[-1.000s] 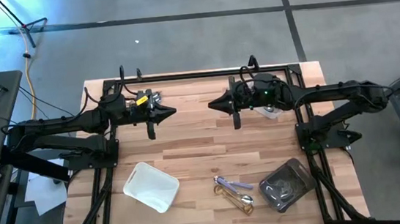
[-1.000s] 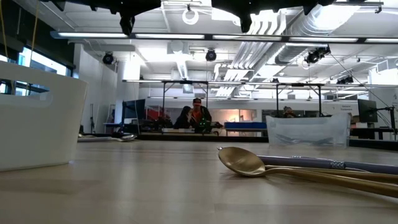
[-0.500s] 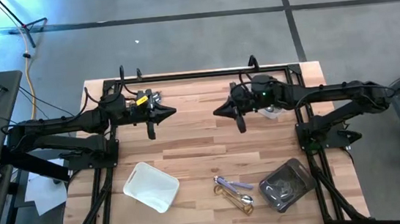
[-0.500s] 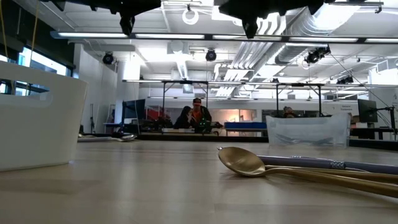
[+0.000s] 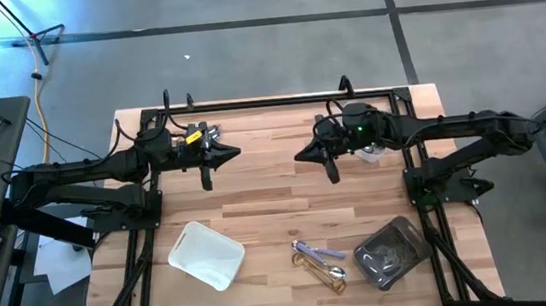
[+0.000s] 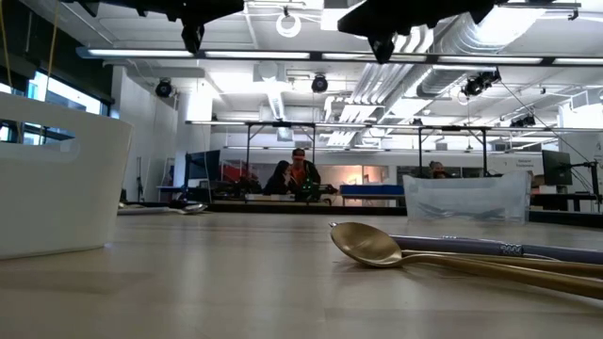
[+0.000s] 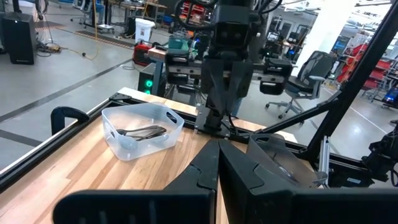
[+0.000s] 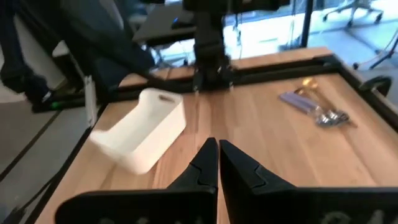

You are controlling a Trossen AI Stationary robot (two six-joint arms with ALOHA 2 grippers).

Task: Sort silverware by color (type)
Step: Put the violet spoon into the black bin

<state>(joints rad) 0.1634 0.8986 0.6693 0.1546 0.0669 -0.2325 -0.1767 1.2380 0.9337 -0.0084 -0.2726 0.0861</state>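
Note:
Loose silverware (image 5: pixel 321 263) lies at the table's far left and in a small pile on the wood near the table's near edge. In it are a gold spoon (image 6: pixel 375 247), a purple-handled piece (image 8: pixel 300 101) and a shiny silver piece (image 8: pixel 329 116). My left gripper (image 5: pixel 237 153) hangs shut above the far left-middle of the table, pointing level toward the right. My right gripper (image 5: pixel 300 156) faces it from the right, shut and tipped a little downward. Both hang high over the table, clear of the silverware, with nothing between their fingers (image 7: pixel 217 149) (image 8: pixel 217 149).
A white plastic tray (image 5: pixel 205 254) stands near the front left. A clear tray (image 5: pixel 391 252) holding dark utensils stands front right of the pile. Another clear tray (image 7: pixel 142 129) with utensils sits by the right arm's base. A black frame (image 5: pixel 278 101) edges the table.
My right gripper has tipped its fingertips downward and come slightly lower in the low view. My left arm has kept still, and nothing on the table has moved.

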